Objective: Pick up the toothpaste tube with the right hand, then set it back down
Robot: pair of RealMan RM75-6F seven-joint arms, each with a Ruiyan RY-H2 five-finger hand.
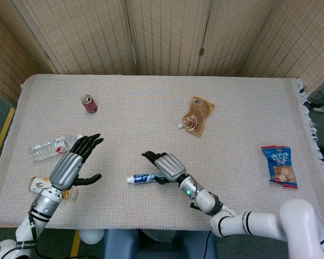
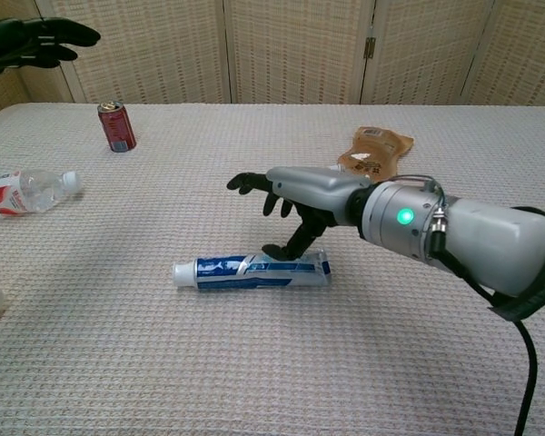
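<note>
The blue and white toothpaste tube [image 2: 252, 270] lies flat on the cloth, white cap pointing left; the head view shows the tube [image 1: 142, 178] near the table's front middle. My right hand [image 2: 289, 204] hovers just above and behind it, fingers spread and holding nothing; the head view has this hand [image 1: 164, 165] right beside the tube's tail end. My left hand [image 1: 75, 163] is raised at the front left, fingers apart and empty; only its dark fingers [image 2: 32, 41] show at the top left of the chest view.
A red can [image 1: 89, 103] stands at the back left. A clear water bottle [image 1: 47, 149] and a juice bottle [image 1: 40, 185] lie at the left, near my left hand. A brown pouch [image 1: 197, 115] lies right of centre and a blue snack bag [image 1: 279, 166] far right.
</note>
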